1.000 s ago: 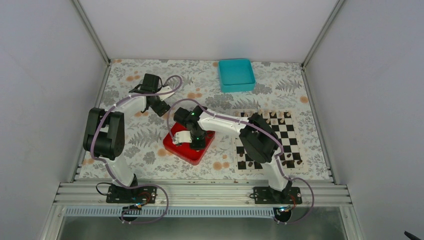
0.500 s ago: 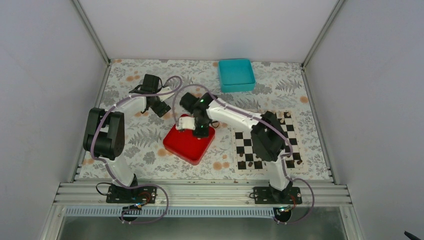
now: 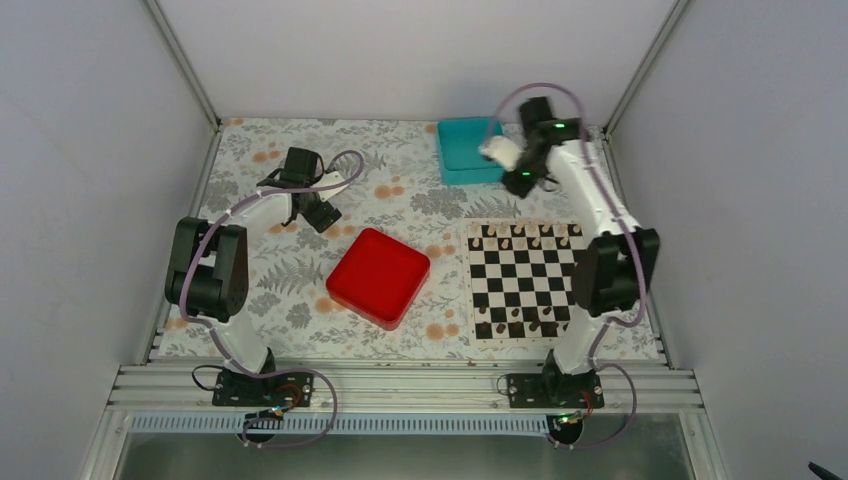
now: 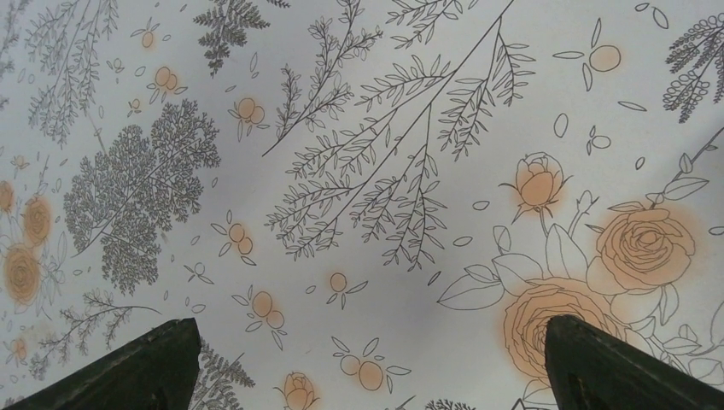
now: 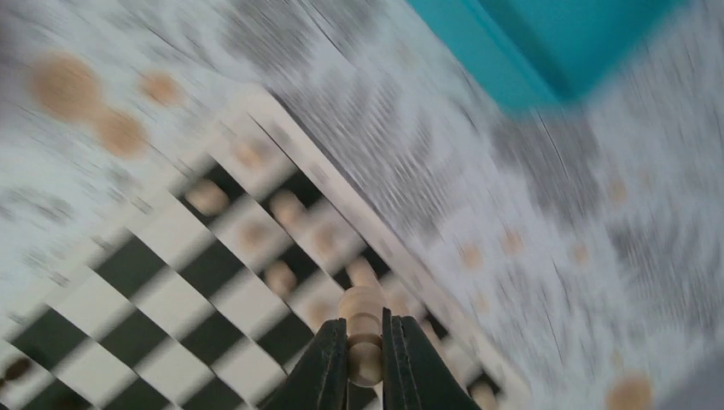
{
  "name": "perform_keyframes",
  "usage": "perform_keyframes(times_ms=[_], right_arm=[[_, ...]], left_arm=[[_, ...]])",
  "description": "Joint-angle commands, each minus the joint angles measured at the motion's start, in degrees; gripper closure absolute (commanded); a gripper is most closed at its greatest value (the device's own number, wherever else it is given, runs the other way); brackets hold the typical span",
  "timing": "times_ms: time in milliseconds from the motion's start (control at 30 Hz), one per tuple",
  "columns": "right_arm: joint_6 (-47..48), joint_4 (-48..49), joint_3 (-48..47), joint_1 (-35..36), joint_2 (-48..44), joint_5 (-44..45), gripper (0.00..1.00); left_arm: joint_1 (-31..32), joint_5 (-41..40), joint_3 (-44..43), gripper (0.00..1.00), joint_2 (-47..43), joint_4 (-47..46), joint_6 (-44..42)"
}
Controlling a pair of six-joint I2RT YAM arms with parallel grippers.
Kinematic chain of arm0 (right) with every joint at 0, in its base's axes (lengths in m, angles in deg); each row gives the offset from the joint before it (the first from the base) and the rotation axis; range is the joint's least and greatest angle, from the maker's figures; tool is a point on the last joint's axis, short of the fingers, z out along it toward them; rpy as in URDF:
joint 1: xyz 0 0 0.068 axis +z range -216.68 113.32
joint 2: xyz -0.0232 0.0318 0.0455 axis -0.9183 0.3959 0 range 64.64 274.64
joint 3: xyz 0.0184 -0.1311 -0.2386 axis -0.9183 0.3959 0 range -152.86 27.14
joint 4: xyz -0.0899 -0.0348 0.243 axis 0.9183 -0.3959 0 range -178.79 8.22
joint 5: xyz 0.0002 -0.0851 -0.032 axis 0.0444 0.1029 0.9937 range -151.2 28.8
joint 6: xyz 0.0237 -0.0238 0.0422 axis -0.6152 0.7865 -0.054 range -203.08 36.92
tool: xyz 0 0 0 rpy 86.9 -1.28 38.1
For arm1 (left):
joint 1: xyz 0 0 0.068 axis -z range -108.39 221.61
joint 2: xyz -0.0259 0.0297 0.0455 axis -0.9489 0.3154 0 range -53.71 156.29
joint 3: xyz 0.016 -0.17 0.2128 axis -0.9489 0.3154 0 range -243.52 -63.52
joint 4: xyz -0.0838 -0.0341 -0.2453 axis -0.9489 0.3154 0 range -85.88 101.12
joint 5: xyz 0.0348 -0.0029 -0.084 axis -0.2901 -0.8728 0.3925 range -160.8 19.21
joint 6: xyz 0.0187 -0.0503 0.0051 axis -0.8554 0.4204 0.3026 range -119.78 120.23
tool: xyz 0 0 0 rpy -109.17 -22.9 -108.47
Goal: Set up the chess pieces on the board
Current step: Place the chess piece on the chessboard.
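Note:
My right gripper [image 3: 522,180] hangs above the table between the teal tray and the far edge of the board [image 3: 528,282]. In the right wrist view it [image 5: 365,331] is shut on one pale beige chess piece [image 5: 362,307], which stands up between the fingers. This view is blurred by motion. Below it lie the board's far rows [image 5: 162,282] with several beige chess pieces [image 5: 279,278]. From above, beige pieces [image 3: 524,236] line the far rows and dark pieces [image 3: 530,325] the near rows. My left gripper [image 3: 325,215] is open above the bare cloth, with nothing between its fingers [image 4: 145,367].
A red square tray [image 3: 378,277] lies left of the board. A teal tray [image 3: 470,150] sits at the back, its corner [image 5: 546,51] visible in the right wrist view. Flowered cloth [image 4: 367,213] covers the table. White walls enclose the cell on three sides.
My right arm has swung from over the red tray to the back right, beyond the board's far edge, with its jaws closed. The left arm has not moved.

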Motion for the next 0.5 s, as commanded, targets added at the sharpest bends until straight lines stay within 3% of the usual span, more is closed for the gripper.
perform_keyframes(times_ms=[0, 233, 467], right_arm=[[5.3, -3.3, 6.2, -13.4, -5.3, 0.5, 0.94], [10.2, -0.2, 17.1, -30.3, -7.5, -0.8, 0.93], [9.5, 5.6, 20.9, -35.2, -2.8, -2.0, 0.92]], left_arm=[[-0.3, 0.9, -0.6, 0.0, -1.0, -0.8, 0.5], [-0.3, 1.2, 0.6, 0.0, -1.9, -1.6, -0.2], [-0.4, 1.4, 2.4, 0.0, -1.9, -4.4, -0.5]])
